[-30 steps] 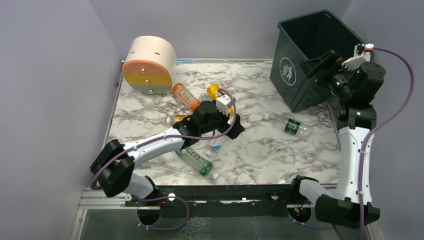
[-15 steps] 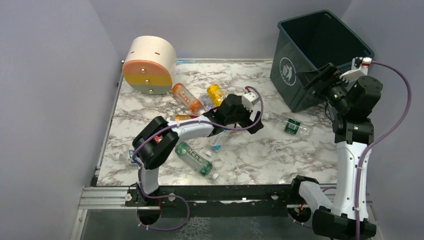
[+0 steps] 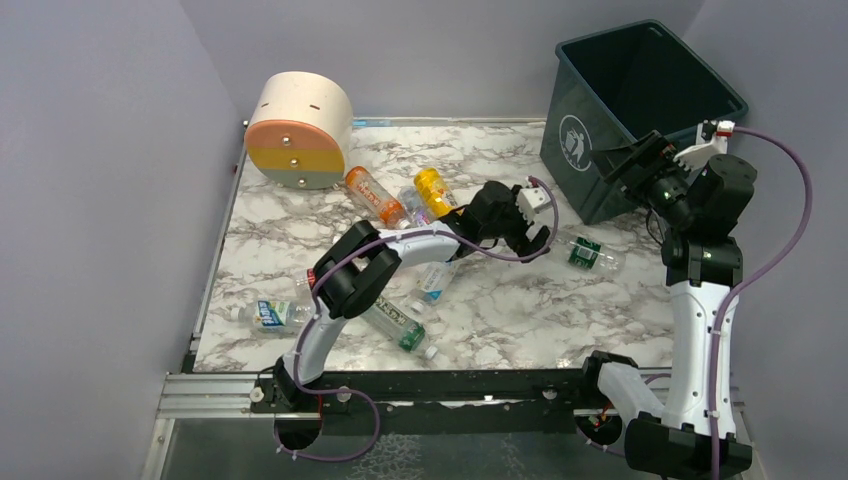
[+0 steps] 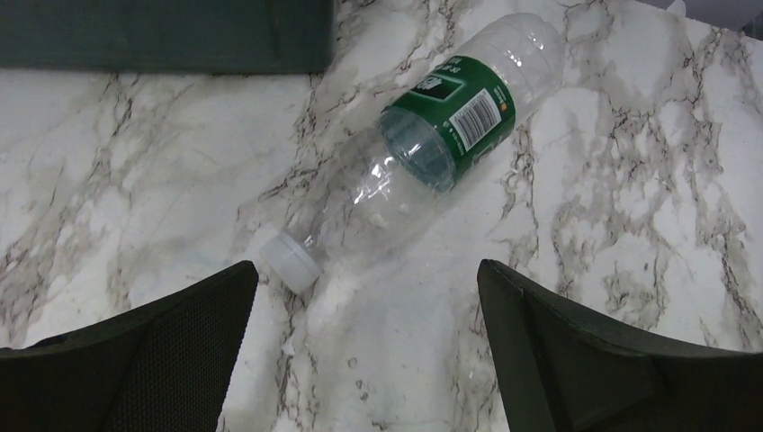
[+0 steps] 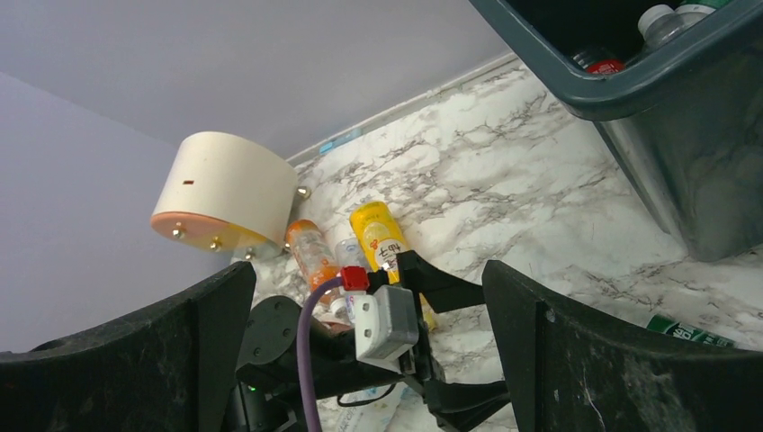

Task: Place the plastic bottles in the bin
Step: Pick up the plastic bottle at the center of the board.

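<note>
I'm looking down on the marble counter, and the biggest thing on it is the dark teal bin at the far right corner, tilted, its white round logo facing the middle of the counter. Through the right wrist camera I can make out at least two bottles already inside it, though most of the interior is dark. In the far left corner a cream cylinder lies on its side with its orange and green face toward me. The left arm reaches across the middle of the counter toward the right, and its end effector is released, jaws wide, hanging just above the capped end of a clear bottle with a green label. In the left wrist view that bottle lies on its side on a diagonal, not touched by either finger, its white cap just beside the left finger. The right arm stands tall at the right edge, its end effector also released and holding nothing, hanging near the bin's front wall. The remaining bottles lie loose on the counter: an orange one and a yellow one near the cylinder, a green-labelled one close to the front edge, and a blue-labelled one at the left side.
</note>
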`<state>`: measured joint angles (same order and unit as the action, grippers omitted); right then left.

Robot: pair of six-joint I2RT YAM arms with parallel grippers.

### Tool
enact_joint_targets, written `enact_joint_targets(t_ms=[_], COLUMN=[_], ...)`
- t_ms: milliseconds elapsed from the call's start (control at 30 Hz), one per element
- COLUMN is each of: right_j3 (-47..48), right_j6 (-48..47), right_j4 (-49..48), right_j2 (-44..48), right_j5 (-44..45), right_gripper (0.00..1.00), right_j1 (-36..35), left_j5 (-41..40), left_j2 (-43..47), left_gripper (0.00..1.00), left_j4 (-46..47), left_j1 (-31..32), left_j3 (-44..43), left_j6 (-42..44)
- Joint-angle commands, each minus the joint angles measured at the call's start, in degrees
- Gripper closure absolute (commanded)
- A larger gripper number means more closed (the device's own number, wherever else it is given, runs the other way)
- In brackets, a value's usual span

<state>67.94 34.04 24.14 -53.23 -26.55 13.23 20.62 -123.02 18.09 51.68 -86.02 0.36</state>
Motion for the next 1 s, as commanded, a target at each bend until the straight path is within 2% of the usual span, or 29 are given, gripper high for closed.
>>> enact_joint_targets(t_ms=[0, 367, 967], right_j3=[-0.93, -1.73, -4.01], right_j6=[0.28, 0.45, 1.18], right_j4=[0.91, 0.33, -2.31], right_j2=[0.37, -0.69, -2.85], right_j5=[-1.15, -1.72, -3.24], right_gripper=[0.0, 0.0, 0.0], right_j1=[0.21, 0.16, 0.21], left_j5=[6.03, 11.08, 14.29], left_j2=[-4.11, -14.0, -24.53], left_gripper=[0.01, 0.01, 0.01], left_j4=[2.22, 1.83, 1.53], left_j1=[0.43, 0.51, 1.49], left_j3=[-6.23, -17.73, -29.17], left_j6=[5.33, 8.09, 5.61])
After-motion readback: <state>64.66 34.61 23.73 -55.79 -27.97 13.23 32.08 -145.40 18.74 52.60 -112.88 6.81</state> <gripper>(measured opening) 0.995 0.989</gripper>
